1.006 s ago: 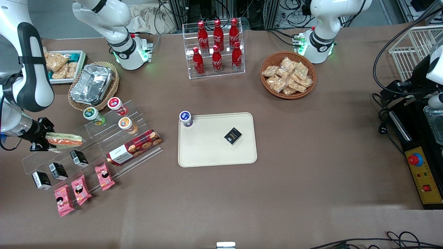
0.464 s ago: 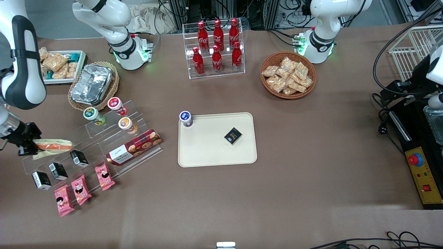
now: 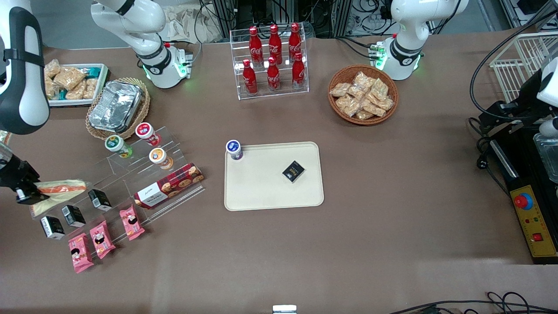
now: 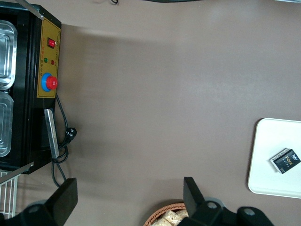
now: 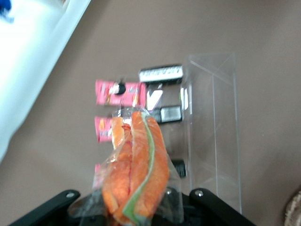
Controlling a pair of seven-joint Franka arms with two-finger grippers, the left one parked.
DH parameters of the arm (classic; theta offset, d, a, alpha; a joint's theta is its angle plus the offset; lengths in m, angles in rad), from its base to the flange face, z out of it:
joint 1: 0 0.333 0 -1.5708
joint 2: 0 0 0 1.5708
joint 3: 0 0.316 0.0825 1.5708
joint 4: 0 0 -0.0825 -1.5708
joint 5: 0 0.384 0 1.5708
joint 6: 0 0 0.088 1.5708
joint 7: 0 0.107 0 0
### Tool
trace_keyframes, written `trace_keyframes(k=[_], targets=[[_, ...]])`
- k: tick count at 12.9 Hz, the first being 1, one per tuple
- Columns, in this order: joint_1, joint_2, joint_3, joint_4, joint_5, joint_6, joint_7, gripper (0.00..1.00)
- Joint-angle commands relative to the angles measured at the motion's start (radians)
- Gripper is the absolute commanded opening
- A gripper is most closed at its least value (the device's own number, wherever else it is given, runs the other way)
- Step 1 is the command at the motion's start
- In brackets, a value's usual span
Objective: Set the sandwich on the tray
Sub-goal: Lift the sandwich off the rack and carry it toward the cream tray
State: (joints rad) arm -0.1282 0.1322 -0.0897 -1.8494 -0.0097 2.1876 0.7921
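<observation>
**A:** Your gripper (image 3: 27,193) sits at the working arm's end of the table, above the end of the clear acrylic stand (image 3: 117,183). It is clamped on the sandwich (image 3: 61,189).

**B:** How is the sandwich seated in it?

**A:** One end is pinched between the fingers; the rest sticks out level toward the tray's side of the table. In the right wrist view the sandwich (image 5: 136,167) shows orange and green layers in clear wrap, hanging clear above the stand (image 5: 214,132), with pink snack packets (image 5: 120,92) and small black boxes (image 5: 161,74) below it.

**B:** What crowds you?

**A:** Under and just beside the sandwich: black boxes (image 3: 72,215) on the stand's lower step, pink packets (image 3: 101,239) nearer the front camera, the plaid cookie box (image 3: 169,185) and three small cups (image 3: 145,133) toward the tray. The foil container in its basket (image 3: 116,107) lies farther from the camera.

**B:** And the tray?

**A:** The tray (image 3: 261,192) lies well apart from you, mid-table. A blue-lidded cup (image 3: 234,149) stands at one corner, a small black box (image 3: 294,171) on its surface; the rest is bare. Brown table (image 3: 305,253) runs open between the stand's edge and the tray's rim.
</observation>
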Motion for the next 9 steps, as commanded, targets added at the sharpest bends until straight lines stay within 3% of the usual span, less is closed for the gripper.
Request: trace_keyframes(k=[1, 5, 9], targets=[[0.047, 0.012, 0.016, 0.134, 0.022, -0.173, -0.184, 0.00], [0.166, 0.076, 0.021, 0.291, 0.024, -0.398, -0.290, 0.00], [0.275, 0.075, 0.021, 0.306, 0.042, -0.445, -0.398, 0.00]])
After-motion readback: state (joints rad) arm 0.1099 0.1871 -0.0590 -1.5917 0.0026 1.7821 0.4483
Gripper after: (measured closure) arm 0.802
